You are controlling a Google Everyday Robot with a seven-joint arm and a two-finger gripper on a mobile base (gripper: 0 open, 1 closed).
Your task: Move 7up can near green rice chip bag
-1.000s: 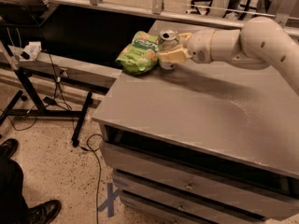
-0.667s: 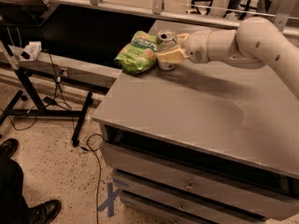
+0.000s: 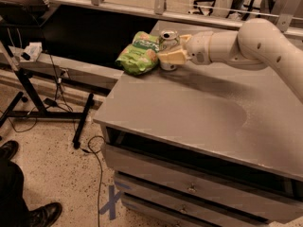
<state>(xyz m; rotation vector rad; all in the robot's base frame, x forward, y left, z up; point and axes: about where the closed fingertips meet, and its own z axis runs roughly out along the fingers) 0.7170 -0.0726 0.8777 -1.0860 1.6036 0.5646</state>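
One gripper (image 3: 169,50) opens its two fingers around the 7up can (image 3: 167,35), which stands upright between them just beside the green rice chip bag (image 3: 138,56), atop the grey table (image 3: 189,108).

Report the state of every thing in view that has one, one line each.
7up can: upright on the table, being released, right beside the bag.
green rice chip bag: lying puffed at the table's far left corner, not held.
end effector: at the table's far side, opening around the can.
lower drawers: shut.
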